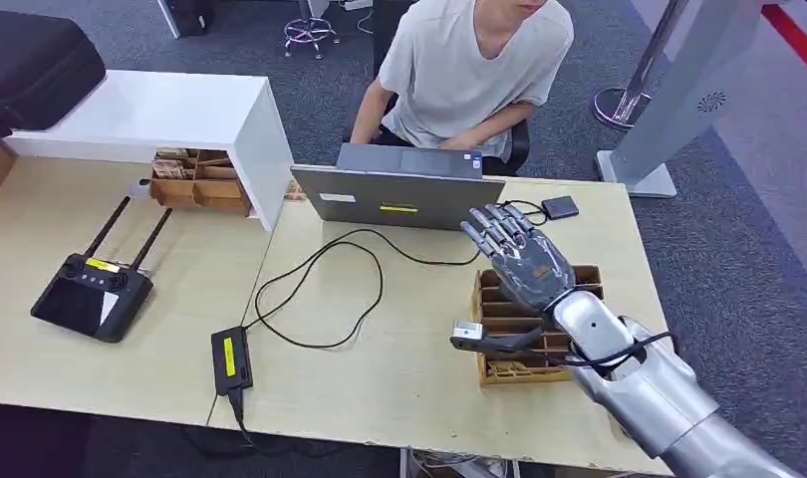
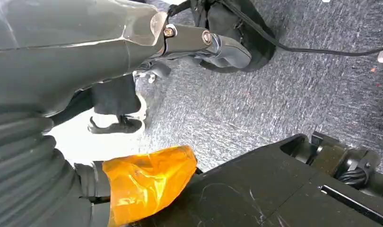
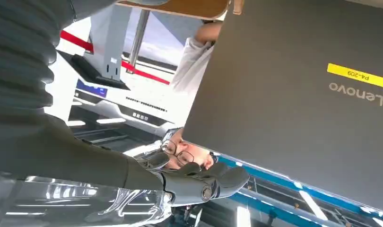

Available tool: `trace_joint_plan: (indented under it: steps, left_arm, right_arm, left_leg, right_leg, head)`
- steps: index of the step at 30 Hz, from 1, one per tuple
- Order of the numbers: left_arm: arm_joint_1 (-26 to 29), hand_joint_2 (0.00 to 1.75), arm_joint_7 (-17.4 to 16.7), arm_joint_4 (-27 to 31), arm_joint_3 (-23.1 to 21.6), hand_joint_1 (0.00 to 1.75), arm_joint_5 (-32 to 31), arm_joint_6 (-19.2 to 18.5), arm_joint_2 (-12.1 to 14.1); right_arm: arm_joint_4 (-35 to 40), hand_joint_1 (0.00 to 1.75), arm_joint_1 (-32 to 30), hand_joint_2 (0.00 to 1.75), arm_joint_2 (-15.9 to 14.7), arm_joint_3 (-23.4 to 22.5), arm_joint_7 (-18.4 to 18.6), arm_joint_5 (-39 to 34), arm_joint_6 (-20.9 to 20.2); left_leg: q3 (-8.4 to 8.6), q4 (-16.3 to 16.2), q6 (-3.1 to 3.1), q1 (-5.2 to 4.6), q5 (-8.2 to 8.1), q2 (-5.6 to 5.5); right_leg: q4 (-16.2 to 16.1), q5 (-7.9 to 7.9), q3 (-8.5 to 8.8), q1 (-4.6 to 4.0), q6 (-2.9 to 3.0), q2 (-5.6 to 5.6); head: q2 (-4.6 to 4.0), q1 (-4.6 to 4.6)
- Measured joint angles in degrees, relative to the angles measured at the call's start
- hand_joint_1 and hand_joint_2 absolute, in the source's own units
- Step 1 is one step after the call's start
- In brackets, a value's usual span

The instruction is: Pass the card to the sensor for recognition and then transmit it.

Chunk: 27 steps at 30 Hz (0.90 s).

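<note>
grey carpet surrounds a pale wooden desk (image 1: 400,339), and you have one person (image 1: 469,60) seated at its far edge behind one grey laptop (image 1: 400,194). your right hand (image 1: 524,259) hovers over one slotted wooden box (image 1: 499,319) near the desk's right edge, fingers (image 3: 204,182) spread wide and holding nothing. i cannot pick out the card: the box's slots hold thin pieces too small to tell. one small black pad (image 1: 560,207) on a cable lies at the far right corner, just beside the laptop. a second wooden box (image 1: 195,179) sits under one white shelf (image 1: 170,115) toward the far left, and one black case (image 1: 31,60) rests on that shelf. one black controller (image 1: 91,294) with two antennas lies near the left edge, and one black power brick (image 1: 230,360) with a yellow label lies by the near edge. your left hand (image 2: 100,71) hangs above the carpet; whether its fingers are wide or narrow, i cannot tell.
</note>
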<state>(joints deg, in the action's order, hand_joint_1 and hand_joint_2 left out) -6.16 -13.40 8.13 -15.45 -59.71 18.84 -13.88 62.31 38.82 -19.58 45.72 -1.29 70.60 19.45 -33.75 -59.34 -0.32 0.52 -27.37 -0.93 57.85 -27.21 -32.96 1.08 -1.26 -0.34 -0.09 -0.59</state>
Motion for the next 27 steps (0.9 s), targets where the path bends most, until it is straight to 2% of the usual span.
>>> trace_joint_plan:
  steps: [18,24,27]
  left_arm:
    - [-0.01,1.75,-0.37,0.02,1.55,0.0,1.18,0.02,-0.13]
    - [-0.01,1.75,-0.68,0.0,2.58,0.0,1.81,0.04,-0.2]
    - [0.03,1.75,-0.68,0.02,3.02,0.0,2.23,0.02,-0.2]
  right_arm:
    - [0.5,0.0,0.02,1.75,-0.87,0.0,0.0,-0.17,-1.14]
    - [-0.07,0.0,1.2,1.75,-1.9,0.39,-1.42,-2.12,-7.27]
    - [-0.2,0.0,1.89,1.75,-3.37,1.09,-2.1,-3.5,-9.29]
  left_leg:
    - [-0.01,0.0,0.0,0.0,0.0,-0.01]
    - [-0.01,-0.01,0.0,0.0,0.0,-0.01]
    - [-0.03,-0.01,0.0,0.0,0.0,-0.03]
  right_leg:
    - [0.0,0.0,0.0,0.0,0.0,-0.01]
    - [0.0,0.01,0.0,0.0,-0.01,-0.01]
    - [0.0,0.02,0.01,0.0,-0.02,-0.03]
  head:
    - [0.0,-0.02]
    - [0.0,0.0]
    - [0.0,0.0]
